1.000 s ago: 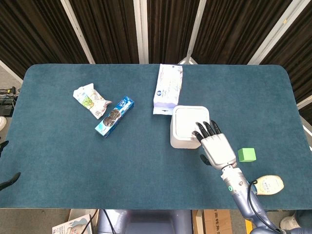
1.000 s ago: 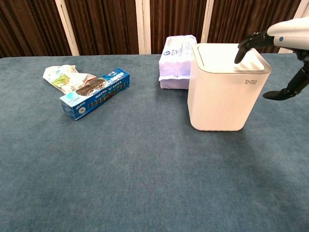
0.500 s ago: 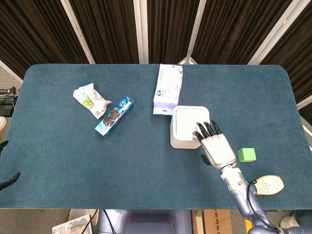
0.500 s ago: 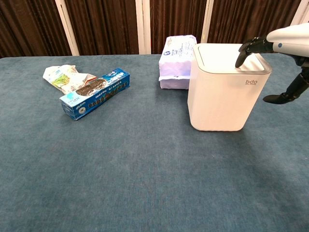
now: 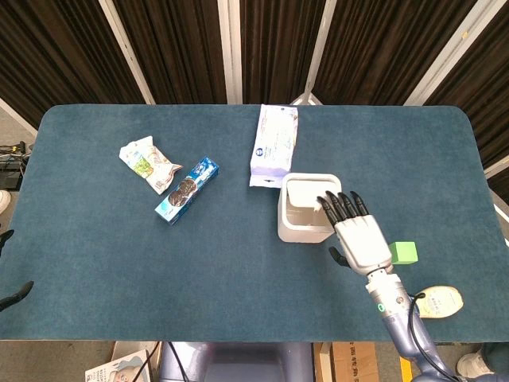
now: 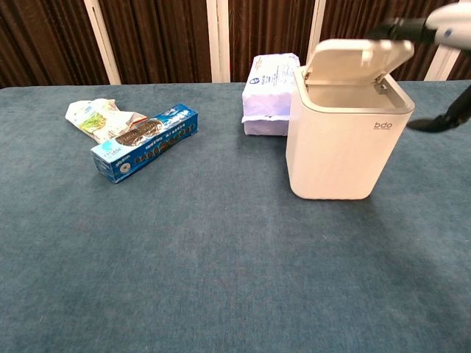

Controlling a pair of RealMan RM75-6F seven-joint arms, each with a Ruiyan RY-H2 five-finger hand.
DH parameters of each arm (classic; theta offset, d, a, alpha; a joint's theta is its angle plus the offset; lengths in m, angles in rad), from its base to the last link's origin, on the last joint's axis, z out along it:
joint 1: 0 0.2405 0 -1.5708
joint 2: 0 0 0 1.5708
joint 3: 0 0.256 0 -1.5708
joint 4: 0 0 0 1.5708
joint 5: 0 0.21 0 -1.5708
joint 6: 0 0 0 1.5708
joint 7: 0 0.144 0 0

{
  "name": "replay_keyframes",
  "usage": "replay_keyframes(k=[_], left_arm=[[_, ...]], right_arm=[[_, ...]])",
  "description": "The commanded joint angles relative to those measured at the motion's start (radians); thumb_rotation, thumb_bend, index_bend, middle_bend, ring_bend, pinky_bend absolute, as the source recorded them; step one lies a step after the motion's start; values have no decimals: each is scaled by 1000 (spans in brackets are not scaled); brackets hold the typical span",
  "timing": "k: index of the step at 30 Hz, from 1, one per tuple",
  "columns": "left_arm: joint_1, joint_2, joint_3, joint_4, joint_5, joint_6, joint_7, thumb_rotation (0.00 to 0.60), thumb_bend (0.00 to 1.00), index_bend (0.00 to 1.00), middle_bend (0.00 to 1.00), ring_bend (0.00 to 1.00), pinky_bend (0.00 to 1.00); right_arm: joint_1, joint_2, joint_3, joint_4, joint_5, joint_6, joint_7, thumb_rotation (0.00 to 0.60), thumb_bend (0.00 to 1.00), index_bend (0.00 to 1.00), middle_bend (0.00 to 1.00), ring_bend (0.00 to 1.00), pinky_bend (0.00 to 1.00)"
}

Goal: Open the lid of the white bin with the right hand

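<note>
The white bin (image 5: pixel 299 229) (image 6: pixel 338 154) stands right of the table's middle. Its lid (image 6: pixel 357 55) is tilted up, hinged at the back, and the inside shows. My right hand (image 5: pixel 359 237) hovers over the bin's front right corner, fingers (image 5: pixel 339 207) stretched out flat towards the lid and holding nothing. In the chest view the fingers (image 6: pixel 403 29) are level with the lid's raised front edge; whether they touch it is unclear. The thumb (image 6: pixel 441 121) hangs beside the bin. Of my left hand (image 5: pixel 12 294), only two dark fingertips show, spread apart at the left edge.
A white and purple tissue pack (image 5: pixel 274 143) lies just behind the bin. A blue cookie box (image 5: pixel 187 191) and a crumpled snack bag (image 5: pixel 145 161) lie to the left. A green cube (image 5: pixel 403 252) and a pale yellow packet (image 5: pixel 440 302) sit near the right forearm.
The bin's lid, flat and shut half a second ago, has sprung up. My right hand has lifted off it and risen slightly.
</note>
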Motion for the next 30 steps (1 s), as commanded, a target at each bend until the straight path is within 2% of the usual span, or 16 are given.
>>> replay_keyframes(k=[1, 4, 10, 13, 17, 24, 30], left_arm=[[0, 0, -1, 0, -1, 0, 0, 600, 67, 162, 74, 0, 0], [-1, -1, 0, -1, -2, -2, 2, 600, 68, 162, 74, 0, 0], [0, -3, 2, -4, 4, 0, 9, 600, 67, 162, 74, 0, 0], [1, -4, 3, -6, 7, 3, 12, 600, 68, 162, 74, 0, 0], [1, -6, 3, -6, 9, 3, 17, 600, 68, 162, 74, 0, 0], [1, -7, 6, -7, 13, 4, 20, 600, 68, 162, 74, 0, 0], [0, -4, 7, -8, 7, -4, 21, 600, 68, 162, 74, 0, 0]], right_arm=[[-74, 51, 14, -14, -122, 85, 135, 600, 294, 24, 20, 34, 1], [-132, 90, -3, 0, -193, 136, 222, 600, 293, 24, 20, 34, 1], [-255, 159, -84, 94, -291, 190, 414, 600, 293, 24, 20, 34, 1], [-312, 162, -131, 182, -327, 202, 514, 600, 293, 24, 20, 34, 1], [-375, 124, -178, 315, -351, 218, 584, 600, 293, 24, 20, 25, 1], [-443, 0, -176, 486, -337, 284, 560, 600, 294, 24, 20, 17, 0], [-471, -52, -160, 565, -337, 305, 571, 600, 293, 28, 20, 17, 0]])
